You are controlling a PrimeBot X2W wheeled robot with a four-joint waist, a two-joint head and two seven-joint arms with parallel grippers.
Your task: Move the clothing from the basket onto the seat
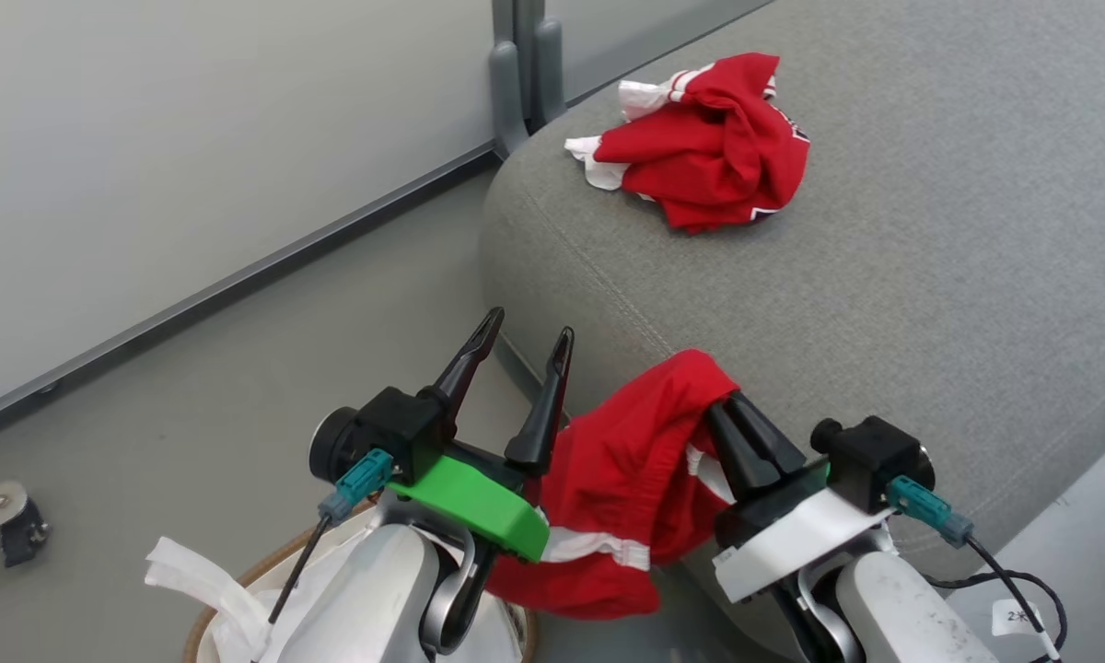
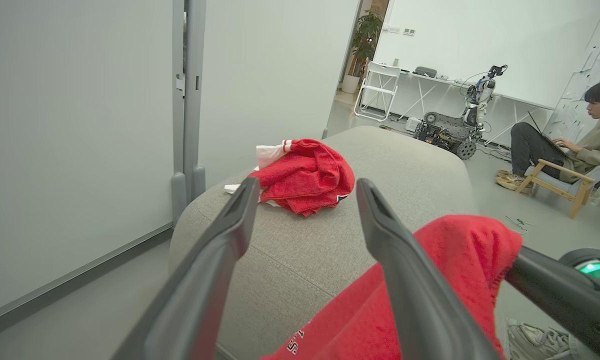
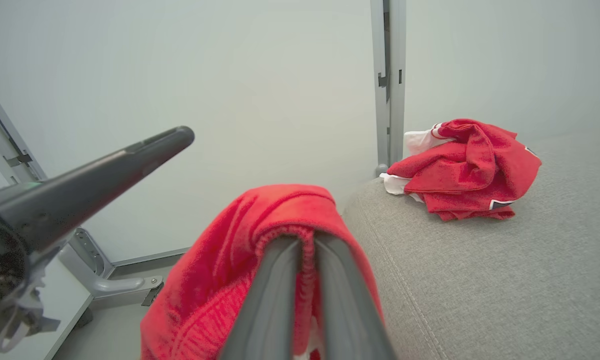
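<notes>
1. right gripper (image 1: 732, 419): jaws pinched shut on a fold of the red garment (image 1: 622, 460); thin bite, may slip w/ a jerk.
2. left gripper (image 1: 529, 330): jaws wide apart, empty; cloth just beside its inner finger, could snag.
3. garment hangs off the seat (image 1: 884, 304) edge, by the basket (image 1: 239, 575); let go here, prob slides off.
4. other garment (image 1: 709, 138) lies bunched on seat, near far corner.

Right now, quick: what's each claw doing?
Left claw: open, holding nothing.
Right claw: shut on the soft red garment with white trim.
</notes>
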